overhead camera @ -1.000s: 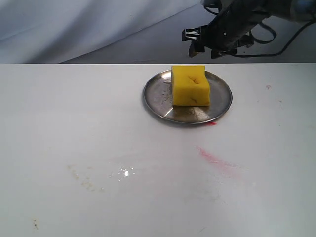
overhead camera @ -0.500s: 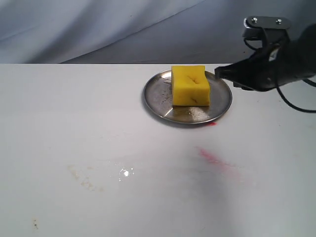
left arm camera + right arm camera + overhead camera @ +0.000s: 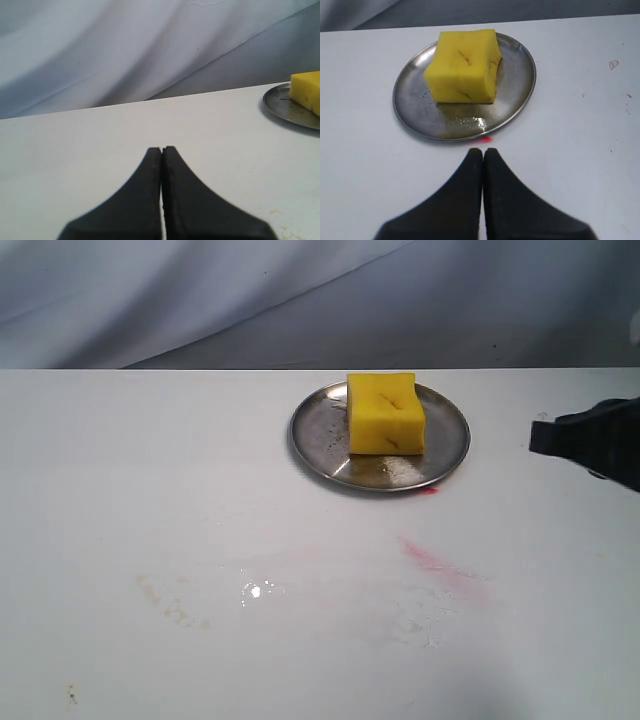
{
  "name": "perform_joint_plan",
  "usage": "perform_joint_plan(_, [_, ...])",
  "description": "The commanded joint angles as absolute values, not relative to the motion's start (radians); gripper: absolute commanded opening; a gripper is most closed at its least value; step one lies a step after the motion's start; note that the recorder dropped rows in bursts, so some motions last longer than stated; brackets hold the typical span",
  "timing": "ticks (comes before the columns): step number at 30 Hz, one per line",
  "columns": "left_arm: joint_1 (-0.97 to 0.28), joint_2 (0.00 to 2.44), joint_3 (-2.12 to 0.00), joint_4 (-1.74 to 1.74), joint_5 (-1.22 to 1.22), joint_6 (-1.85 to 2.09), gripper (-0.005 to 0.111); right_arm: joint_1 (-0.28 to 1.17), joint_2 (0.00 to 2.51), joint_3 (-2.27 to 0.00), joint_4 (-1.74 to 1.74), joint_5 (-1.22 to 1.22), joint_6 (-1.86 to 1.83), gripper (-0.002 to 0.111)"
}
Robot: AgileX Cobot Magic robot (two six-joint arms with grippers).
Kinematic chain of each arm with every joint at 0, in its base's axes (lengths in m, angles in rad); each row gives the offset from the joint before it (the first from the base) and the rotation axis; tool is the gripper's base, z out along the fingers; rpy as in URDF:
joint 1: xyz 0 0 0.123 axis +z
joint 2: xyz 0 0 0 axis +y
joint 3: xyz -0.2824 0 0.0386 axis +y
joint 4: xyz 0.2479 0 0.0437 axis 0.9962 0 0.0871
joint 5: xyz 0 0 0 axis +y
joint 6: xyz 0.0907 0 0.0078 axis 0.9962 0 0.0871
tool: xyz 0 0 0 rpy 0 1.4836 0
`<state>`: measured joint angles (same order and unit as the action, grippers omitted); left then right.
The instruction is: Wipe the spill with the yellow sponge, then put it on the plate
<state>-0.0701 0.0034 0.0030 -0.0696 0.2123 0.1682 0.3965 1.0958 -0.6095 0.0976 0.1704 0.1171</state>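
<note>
Plate point(image 3: 318, 436) lay by the far edge, yellow sponge point(image 3: 386, 414) on it, straight ahead of the nearer right gripper point(image 3: 482, 152). It and the left gripper point(image 3: 161, 150) were clenched, empty.

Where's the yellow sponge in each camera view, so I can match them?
Exterior: sponge on the plate, just above centre.
Left wrist: only a corner, cut off at the frame edge, on the plate.
Right wrist: whole sponge, beyond the right gripper.
Shared landmark: the plate under it.
</note>
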Motion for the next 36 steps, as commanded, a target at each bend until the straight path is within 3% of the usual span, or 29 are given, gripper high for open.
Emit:
perform_joint_plan(1, [-0.069,0.000,0.000,-0.069,0.205,0.160,0.000,0.395,0.954,-0.523,0.104,0.154,0.121,0.000])
perform_joint_plan(10, [-0.069,0.000,0.000,-0.069,0.205,0.160,0.000,0.363,0.695,-0.343,0.141,0.116,0.134,0.000])
perform_joint_plan(15, [-0.069,0.000,0.000,-0.069,0.205,0.160,0.000,0.219,0.536,-0.219,0.066,0.058,0.166,0.000])
perform_joint_plan(28, [-0.069,0.000,0.000,-0.069,0.205,0.160,0.000,0.173,0.280,-0.005,-0.014,-0.027,0.166,0.000])
perform_joint_plan(36, [-0.069,0.000,0.000,-0.069,0.205,0.160,0.000,0.173,0.177,0.000,-0.063,0.012,0.158,0.000])
